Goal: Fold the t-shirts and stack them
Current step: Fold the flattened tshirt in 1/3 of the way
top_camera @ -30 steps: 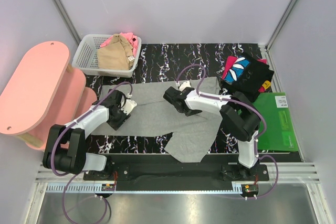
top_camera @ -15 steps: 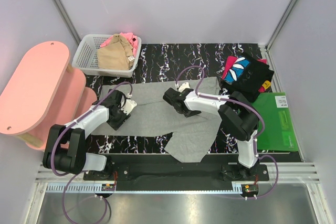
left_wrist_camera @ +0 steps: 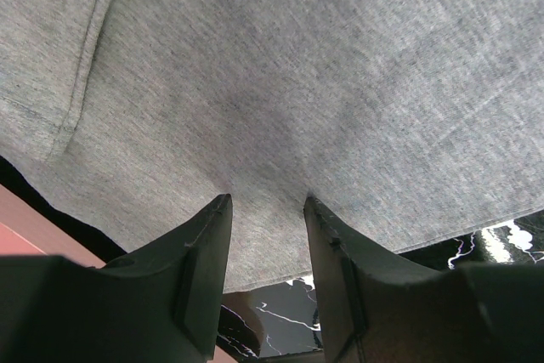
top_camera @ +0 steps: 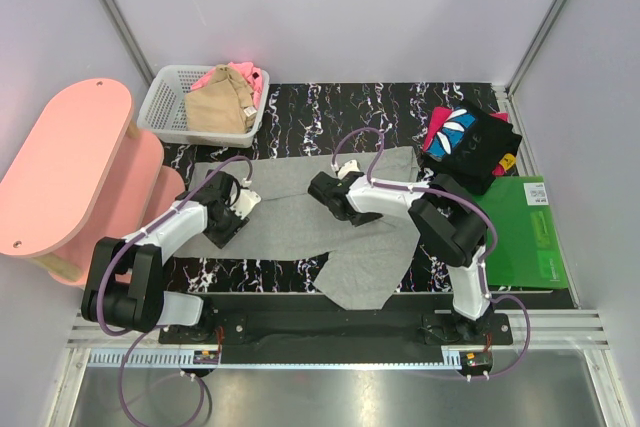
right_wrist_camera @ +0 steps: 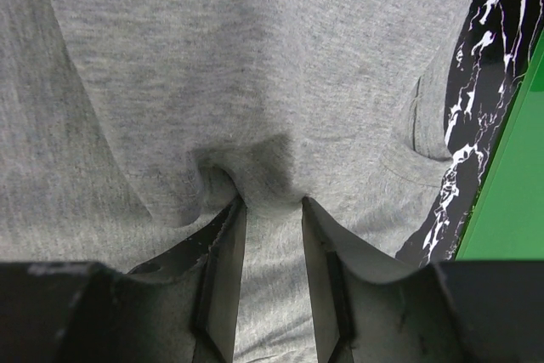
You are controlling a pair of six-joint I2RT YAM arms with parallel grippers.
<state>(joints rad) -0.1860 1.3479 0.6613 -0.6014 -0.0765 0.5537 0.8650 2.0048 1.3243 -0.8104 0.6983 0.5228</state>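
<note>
The large light-grey t-shirt (top_camera: 290,225) lies spread on the black marbled table (top_camera: 330,107), with a flap hanging toward the near edge. My left gripper (top_camera: 232,209) is open, its tips pressed onto the shirt's left part (left_wrist_camera: 297,65) near the hem. My right gripper (top_camera: 330,193) is open, its tips pressed into the shirt's middle (right_wrist_camera: 255,57), with a pucker of cloth between the tips. The black printed t-shirt (top_camera: 468,147) lies folded at the back right. The tan t-shirt (top_camera: 218,107) and the pink t-shirt (top_camera: 245,77) lie in the basket.
The white lattice basket (top_camera: 165,107) stands at the back left. A pink stool (top_camera: 70,167) stands beside the table on the left. The flat green board (top_camera: 530,232) lies at the right edge and also shows in the right wrist view (right_wrist_camera: 510,201).
My right gripper has come down a little onto the grey shirt. The left arm has not moved.
</note>
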